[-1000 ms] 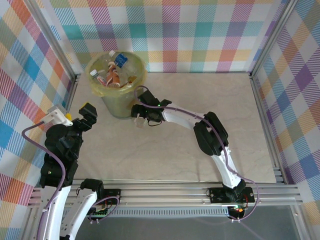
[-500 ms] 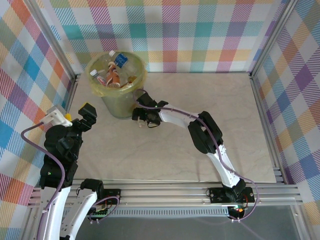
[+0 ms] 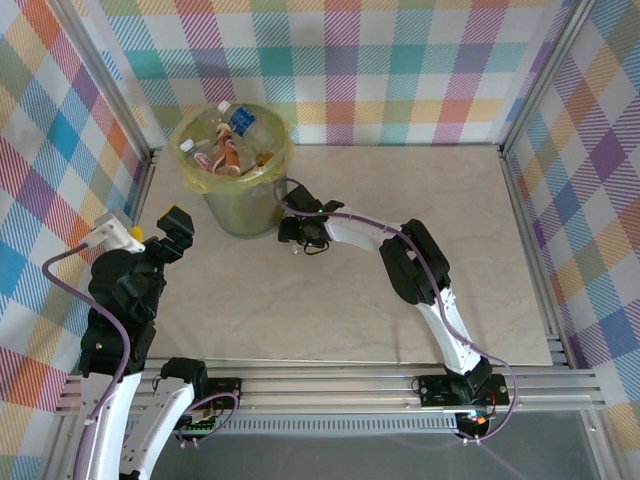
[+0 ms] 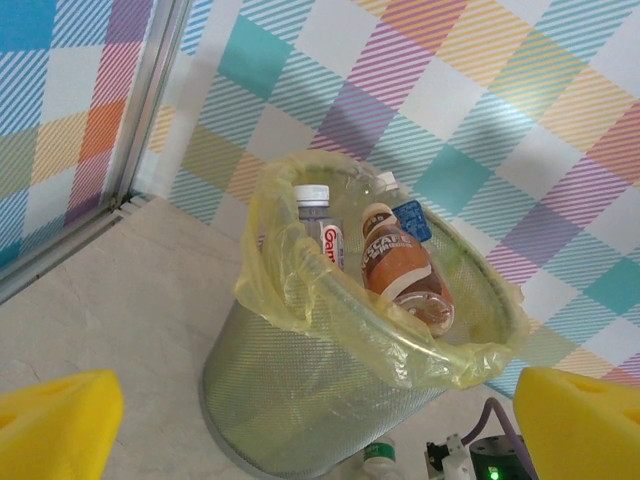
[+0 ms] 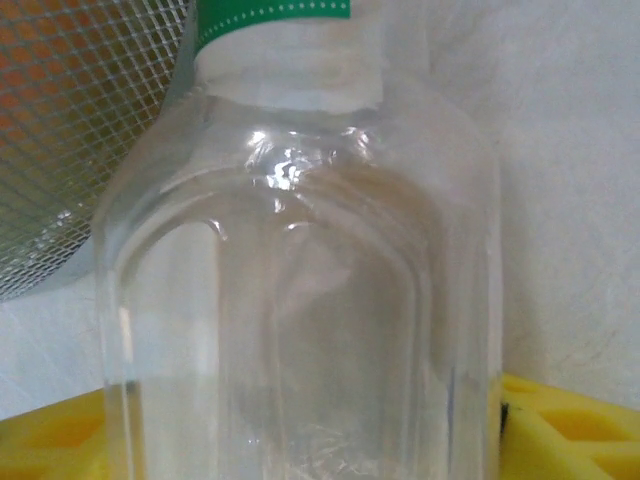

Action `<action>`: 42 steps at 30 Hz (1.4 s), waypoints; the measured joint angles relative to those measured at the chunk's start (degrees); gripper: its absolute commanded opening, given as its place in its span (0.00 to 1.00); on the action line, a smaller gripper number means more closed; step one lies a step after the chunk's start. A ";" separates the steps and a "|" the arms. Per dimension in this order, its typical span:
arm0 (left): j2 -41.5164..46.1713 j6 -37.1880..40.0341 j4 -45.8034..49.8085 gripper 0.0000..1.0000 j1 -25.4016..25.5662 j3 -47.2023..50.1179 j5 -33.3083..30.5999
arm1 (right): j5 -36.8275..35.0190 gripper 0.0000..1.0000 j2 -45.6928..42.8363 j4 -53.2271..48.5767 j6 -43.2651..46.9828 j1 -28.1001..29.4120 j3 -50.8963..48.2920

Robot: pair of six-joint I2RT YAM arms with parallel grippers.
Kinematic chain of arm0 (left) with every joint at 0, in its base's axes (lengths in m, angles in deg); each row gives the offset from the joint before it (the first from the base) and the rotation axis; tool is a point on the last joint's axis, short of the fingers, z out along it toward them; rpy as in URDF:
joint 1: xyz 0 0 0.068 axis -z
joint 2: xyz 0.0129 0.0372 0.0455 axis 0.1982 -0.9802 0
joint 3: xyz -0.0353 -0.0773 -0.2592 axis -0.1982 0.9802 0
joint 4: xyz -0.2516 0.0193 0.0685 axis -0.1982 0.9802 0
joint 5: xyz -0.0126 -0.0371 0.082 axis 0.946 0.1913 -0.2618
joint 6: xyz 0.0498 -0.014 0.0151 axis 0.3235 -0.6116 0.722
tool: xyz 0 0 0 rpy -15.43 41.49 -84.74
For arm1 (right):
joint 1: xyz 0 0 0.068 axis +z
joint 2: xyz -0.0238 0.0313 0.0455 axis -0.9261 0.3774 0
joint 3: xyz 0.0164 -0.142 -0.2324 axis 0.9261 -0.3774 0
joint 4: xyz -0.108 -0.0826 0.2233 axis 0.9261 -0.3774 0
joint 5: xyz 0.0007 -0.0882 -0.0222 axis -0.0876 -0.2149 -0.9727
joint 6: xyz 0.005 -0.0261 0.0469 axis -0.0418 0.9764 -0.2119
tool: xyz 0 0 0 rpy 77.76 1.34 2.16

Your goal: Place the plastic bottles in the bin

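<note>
Several plastic bottles (image 3: 228, 148) already in bin (image 3: 236, 212) at far left; one clear green-capped bottle (image 5: 300, 300) left on table (image 3: 400, 290) beside bin base, between jaws of right gripper (image 3: 300, 232), clamped or not impossible to tell; left gripper (image 3: 172, 226) wide open, empty.

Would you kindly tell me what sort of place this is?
Probably a robot lab test cell: colourful checked cloth walls on silver aluminium framing, a pale marble-look tabletop, and two robot arms bolted at its near edge.
</note>
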 measured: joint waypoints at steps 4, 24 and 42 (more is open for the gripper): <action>-2.82 -0.61 0.50 1.00 0.00 -1.07 1.44 | -1.16 0.58 -1.90 -0.31 3.02 -0.11 -2.21; -10.88 -5.57 -1.05 1.00 1.31 -4.22 18.84 | -4.07 0.49 -36.52 2.82 10.86 -0.46 -28.41; -30.16 -6.93 -14.03 1.00 24.28 -8.13 23.30 | -0.81 0.49 -63.19 10.49 13.73 -0.55 -46.82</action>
